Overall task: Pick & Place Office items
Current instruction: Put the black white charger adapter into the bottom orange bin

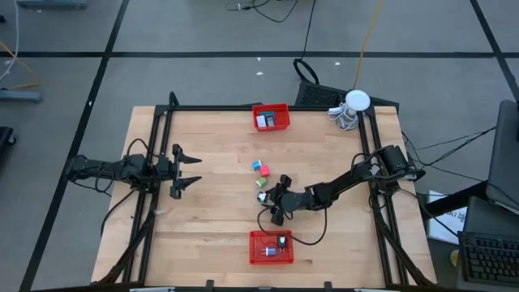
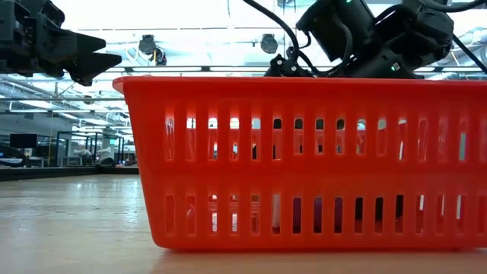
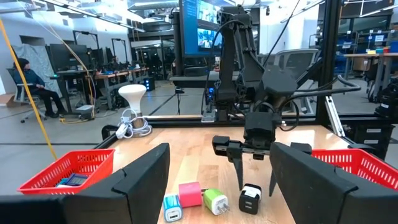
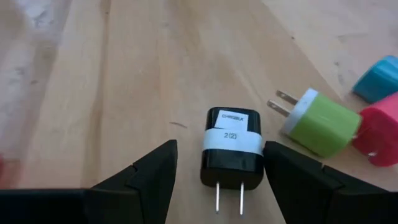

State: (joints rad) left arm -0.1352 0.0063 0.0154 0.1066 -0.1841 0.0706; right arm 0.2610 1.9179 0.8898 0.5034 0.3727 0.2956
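Right claw [image 4: 214, 180] is spread open low over the table [image 1: 211, 211], fingers either side of the black charger [image 4: 231, 149], not gripping. Green charger [image 4: 320, 121] lies just beside it. Left claw [image 1: 193, 171] waits open, well apart.

Lab w/ desks [image 3: 93, 78], prob. monitors [image 3: 205, 31]

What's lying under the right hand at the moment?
A black charger with a white band lies flat between the open right hand fingers, prongs showing. Its underside against the table is hidden.
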